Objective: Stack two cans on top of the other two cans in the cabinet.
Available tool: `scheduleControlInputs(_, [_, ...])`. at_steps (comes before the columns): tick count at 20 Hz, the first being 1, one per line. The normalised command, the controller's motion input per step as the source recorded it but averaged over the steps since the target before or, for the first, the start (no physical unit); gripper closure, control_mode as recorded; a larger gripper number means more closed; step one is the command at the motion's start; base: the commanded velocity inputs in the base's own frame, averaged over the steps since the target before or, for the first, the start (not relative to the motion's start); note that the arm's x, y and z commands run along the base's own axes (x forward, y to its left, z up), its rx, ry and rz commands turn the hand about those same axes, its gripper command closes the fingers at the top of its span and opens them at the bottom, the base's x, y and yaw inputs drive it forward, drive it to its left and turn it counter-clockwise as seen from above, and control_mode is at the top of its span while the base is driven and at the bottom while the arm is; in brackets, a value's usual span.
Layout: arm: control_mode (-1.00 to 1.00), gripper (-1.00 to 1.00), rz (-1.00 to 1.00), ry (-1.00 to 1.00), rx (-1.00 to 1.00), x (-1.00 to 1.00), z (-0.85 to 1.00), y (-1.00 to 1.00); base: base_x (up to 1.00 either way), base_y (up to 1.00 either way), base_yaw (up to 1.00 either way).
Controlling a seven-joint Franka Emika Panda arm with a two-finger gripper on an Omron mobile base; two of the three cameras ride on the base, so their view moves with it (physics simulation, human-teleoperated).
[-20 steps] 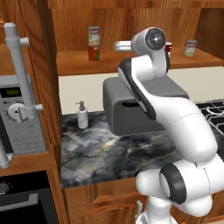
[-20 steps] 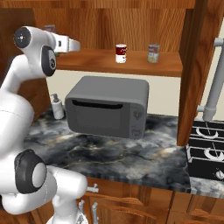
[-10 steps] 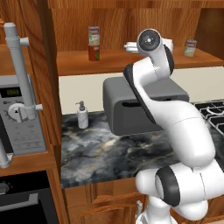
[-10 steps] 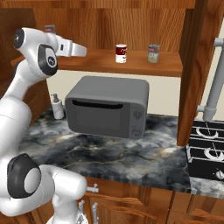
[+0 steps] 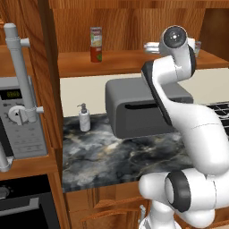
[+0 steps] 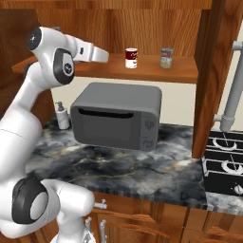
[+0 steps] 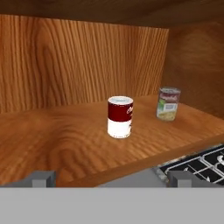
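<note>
The arm is up at shelf height, hand pointing along the cabinet (image 6: 142,71), and the hand camera looks straight at the red-and-white can (image 7: 120,117) standing upright mid-shelf, with the grey-green can (image 7: 168,103) upright a little beyond it toward the far end wall, the two apart, not touching. Off at the other end of the shelf there's already a stack: the yellow-green can (image 5: 95,35) sits on top of the plain red can (image 5: 95,53). The gripper (image 7: 113,176) is empty, its two tips far apart at the bottom of the hand view, so the pincer is wide and nothing is between the fingers. So I'd say the red-and-white one is next, going onto the grey-green. Here's the worry: the hand is low, close over the front lip of the shelf, and coming in flat it could clip that edge or shove the can back instead of straddling it. A push sideways could knock it into its neighbour and topple both. And placing it means lifting under the low cabinet ceiling; set it off-centre on that rim and it tips or rolls off onto the toaster oven (image 6: 116,115) below.
</note>
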Motion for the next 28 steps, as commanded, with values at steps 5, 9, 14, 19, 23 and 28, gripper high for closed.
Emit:
scheduleControlInputs(5, [-1.00, -1.00, 0.00, 0.13, 0.04, -0.10, -0.06, -0.43, 0.00, 0.00, 0.00])
scheduleControlInputs(9, [-1.00, -1.00, 0.00, 0.25, 0.08, 0.00, -0.08, -0.22, 0.00, 0.00, 0.00])
scheduleControlInputs(14, [-1.00, -1.00, 0.04, 0.13, 0.09, 0.03, -0.12, -0.03, 0.00, 0.00, 0.00])
scheduleControlInputs(19, [-1.00, -1.00, 0.03, -0.01, 0.05, 0.12, -0.15, -0.06, 0.00, 0.00, 0.00])
scheduleControlInputs(23, [-1.00, -1.00, 0.00, -0.12, 0.01, 0.07, -0.30, -0.10, 0.00, 0.00, 0.00])
scheduleControlInputs(28, [-1.00, -1.00, 0.00, -0.09, 0.00, 0.14, -0.18, -0.04, 0.00, 0.00, 0.00])
